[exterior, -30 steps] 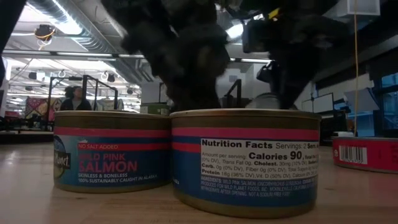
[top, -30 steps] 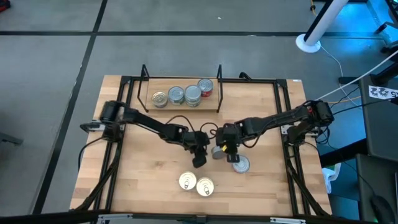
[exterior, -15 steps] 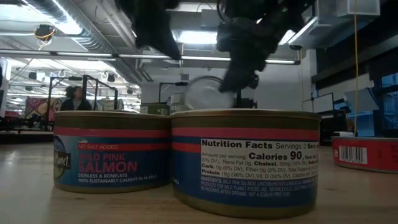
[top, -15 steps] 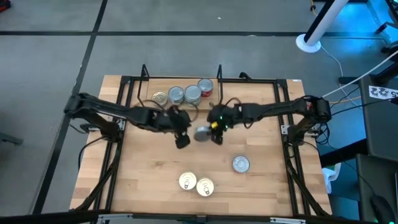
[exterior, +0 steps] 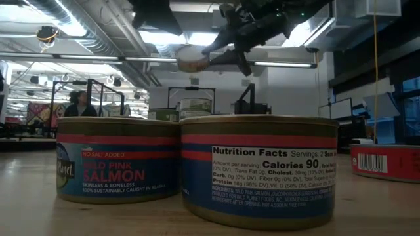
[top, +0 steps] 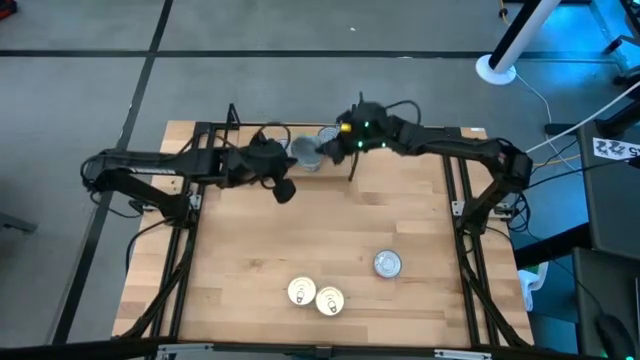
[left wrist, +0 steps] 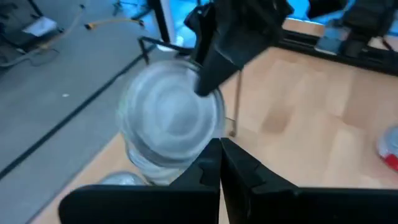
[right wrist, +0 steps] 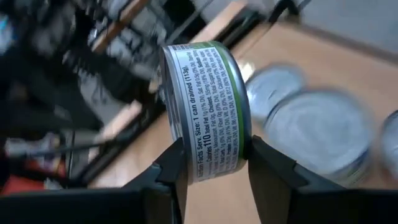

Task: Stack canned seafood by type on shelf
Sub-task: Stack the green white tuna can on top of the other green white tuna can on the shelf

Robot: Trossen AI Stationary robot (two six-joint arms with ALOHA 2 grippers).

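Item: green-label tin (right wrist: 208,112), clamped in our right gripper (right wrist: 211,163) over shelf (top: 290,165), upper centre. Left gripper (left wrist: 219,163) shut, empty. Next, we judge: lower onto matching stack.

The blue-and-red labelled round tin (exterior: 118,158) left of the near tin reads "NO SALT ADDED", "WILD PINK SALMON", "SKINLESS & BONELESS". The near blue tin (exterior: 258,170) itself shows "Nutrition Facts" and "Calories 90". The green-rimmed, white-labelled can (right wrist: 205,109) clamped between dark fingers reads "1 can drained (113g)" and "Calories 110".
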